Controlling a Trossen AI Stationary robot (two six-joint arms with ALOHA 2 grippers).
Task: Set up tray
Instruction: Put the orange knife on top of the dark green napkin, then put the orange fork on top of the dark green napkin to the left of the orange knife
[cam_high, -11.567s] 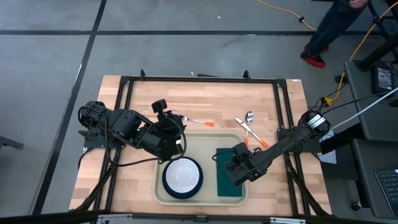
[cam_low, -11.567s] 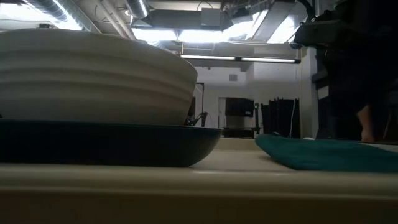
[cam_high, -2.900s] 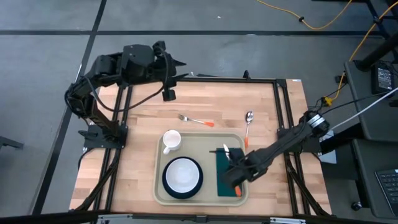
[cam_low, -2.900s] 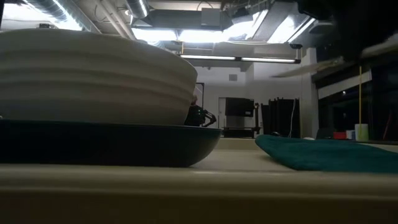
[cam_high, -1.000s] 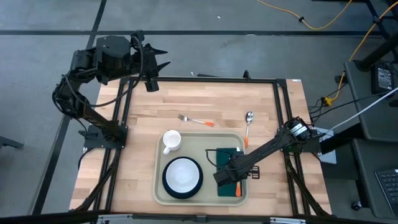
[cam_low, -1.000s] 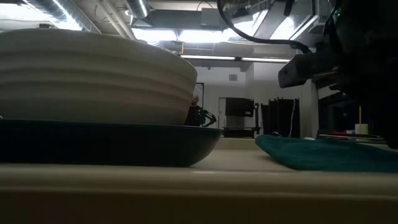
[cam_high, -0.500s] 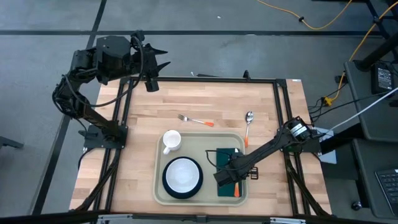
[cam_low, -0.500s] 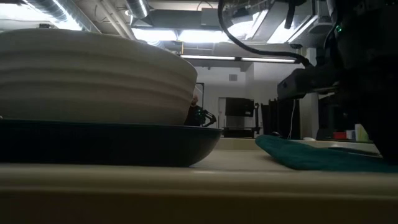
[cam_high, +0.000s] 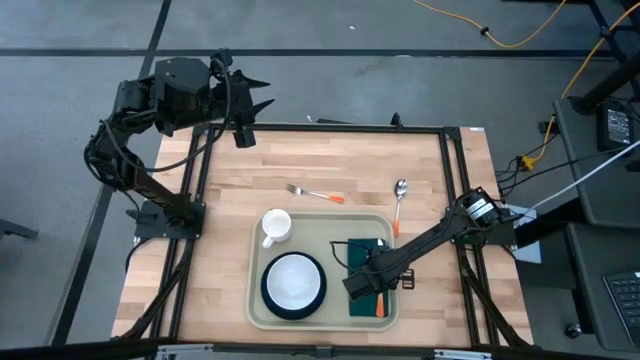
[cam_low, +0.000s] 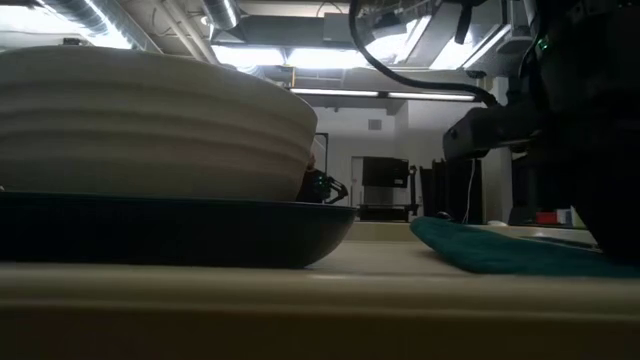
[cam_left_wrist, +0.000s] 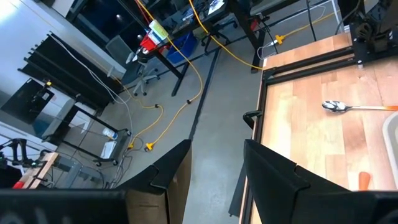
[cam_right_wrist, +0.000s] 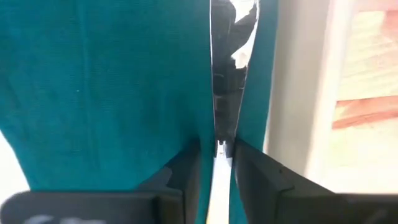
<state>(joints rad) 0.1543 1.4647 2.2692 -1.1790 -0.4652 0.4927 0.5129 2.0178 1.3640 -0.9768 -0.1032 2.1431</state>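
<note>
One large cream plastic tray (cam_high: 256, 268) sits at the wooden table's near edge, carrying one white mug (cam_high: 275, 225), one teal plate (cam_high: 293, 284) and one green napkin (cam_high: 366, 280). Right gripper (cam_right_wrist: 216, 152), slightly parted, straddles a knife (cam_right_wrist: 227, 74). Left gripper (cam_left_wrist: 214, 158) gapes, holding nothing.

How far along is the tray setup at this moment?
Done: the plate with a bowl, the mug and the napkin are on the tray. In hand: the right claw is low over the napkin, straddling a knife lying on it. Left: the fork and spoon lie on the table. The left claw waits beyond the table's far-left corner.
</note>
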